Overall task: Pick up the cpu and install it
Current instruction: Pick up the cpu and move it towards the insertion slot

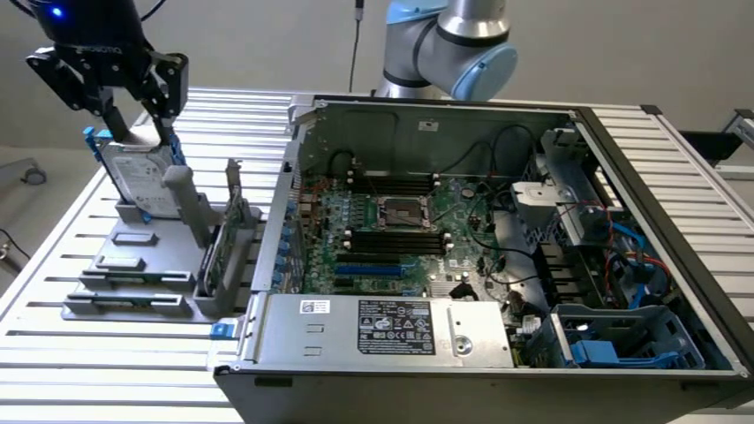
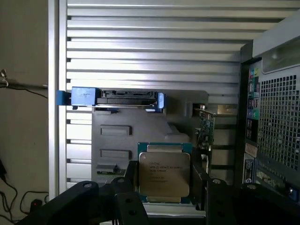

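The tool grips the cpu by two opposite edges, its silver top showing. Both hang above the desk, outside the open computer case, on the exterior view's left of it.

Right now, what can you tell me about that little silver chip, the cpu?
The cpu is a small flat square with a dull silver metal top, faint printed lines and a thin pale bluish rim. It faces the wrist camera between the gripper's dark fingers, which touch two opposite edges and seem to hold it above the grey holder.
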`<state>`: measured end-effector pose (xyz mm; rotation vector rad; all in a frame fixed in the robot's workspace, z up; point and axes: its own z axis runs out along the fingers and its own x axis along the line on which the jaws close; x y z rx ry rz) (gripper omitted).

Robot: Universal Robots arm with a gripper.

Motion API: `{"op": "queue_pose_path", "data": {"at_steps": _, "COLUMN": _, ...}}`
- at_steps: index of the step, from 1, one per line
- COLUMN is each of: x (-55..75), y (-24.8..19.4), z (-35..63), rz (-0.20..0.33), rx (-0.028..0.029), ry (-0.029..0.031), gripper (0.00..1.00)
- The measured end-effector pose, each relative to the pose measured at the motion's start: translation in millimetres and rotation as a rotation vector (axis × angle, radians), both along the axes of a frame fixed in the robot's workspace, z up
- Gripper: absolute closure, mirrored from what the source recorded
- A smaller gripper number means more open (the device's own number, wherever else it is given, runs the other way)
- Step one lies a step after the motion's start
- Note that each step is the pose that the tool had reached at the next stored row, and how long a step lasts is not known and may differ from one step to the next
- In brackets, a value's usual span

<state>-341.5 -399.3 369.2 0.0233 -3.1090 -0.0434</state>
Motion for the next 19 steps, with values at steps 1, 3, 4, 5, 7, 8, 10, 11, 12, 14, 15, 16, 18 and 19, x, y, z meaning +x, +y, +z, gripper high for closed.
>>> {"op": "queue_pose_path", "data": {"at_steps": 1, "x": 3.8, "y": 0.0, "z": 0.0, "rz": 0.001, "rx": 0.0006, "ry": 0.0002, "gripper": 0.45}}
{"op": "queue_pose_path", "data": {"at_steps": 3, "x": 10.7, "y": 0.0, "z": -0.1, "rz": 0.004, "rx": 0.0015, "ry": 0.0007, "gripper": 0.45}}
{"op": "queue_pose_path", "data": {"at_steps": 4, "x": 14.3, "y": 0.0, "z": -0.1, "rz": 0.006, "rx": 0.0021, "ry": 0.001, "gripper": 0.45}}
{"op": "queue_pose_path", "data": {"at_steps": 5, "x": 17.5, "y": 0.0, "z": -0.1, "rz": 0.008, "rx": 0.0027, "ry": 0.0012, "gripper": 0.45}}
{"op": "queue_pose_path", "data": {"at_steps": 7, "x": 23.4, "y": 0.0, "z": -0.1, "rz": 0.013, "rx": 0.0044, "ry": 0.0016, "gripper": 0.45}}
{"op": "queue_pose_path", "data": {"at_steps": 8, "x": 25.8, "y": 0.0, "z": -0.1, "rz": 0.018, "rx": 0.0052, "ry": 0.0016, "gripper": 0.45}}
{"op": "queue_pose_path", "data": {"at_steps": 10, "x": 29.7, "y": 0.0, "z": 0.0, "rz": 0.029, "rx": 0.0072, "ry": 0.0016, "gripper": 0.45}}
{"op": "queue_pose_path", "data": {"at_steps": 11, "x": 31.6, "y": 0.0, "z": 0.0, "rz": 0.034, "rx": 0.0085, "ry": 0.0017, "gripper": 0.45}}
{"op": "queue_pose_path", "data": {"at_steps": 12, "x": 33.9, "y": 0.0, "z": 0.0, "rz": 0.04, "rx": 0.0103, "ry": 0.0017, "gripper": 0.45}}
{"op": "queue_pose_path", "data": {"at_steps": 14, "x": 38.9, "y": 0.0, "z": 0.0, "rz": 0.049, "rx": 0.0121, "ry": 0.0017, "gripper": 0.45}}
{"op": "queue_pose_path", "data": {"at_steps": 15, "x": 42.2, "y": 0.0, "z": 0.0, "rz": 0.052, "rx": 0.0132, "ry": 0.0017, "gripper": 0.45}}
{"op": "queue_pose_path", "data": {"at_steps": 16, "x": 46.5, "y": 0.0, "z": -0.1, "rz": 0.053, "rx": 0.0149, "ry": 0.0016, "gripper": 0.45}}
{"op": "queue_pose_path", "data": {"at_steps": 18, "x": 55.5, "y": 0.1, "z": 0.0, "rz": 0.053, "rx": 0.0199, "ry": 0.0016, "gripper": 0.45}}
{"op": "queue_pose_path", "data": {"at_steps": 19, "x": 60.0, "y": 0.1, "z": 0.0, "rz": 0.053, "rx": 0.0224, "ry": 0.0015, "gripper": 0.45}}
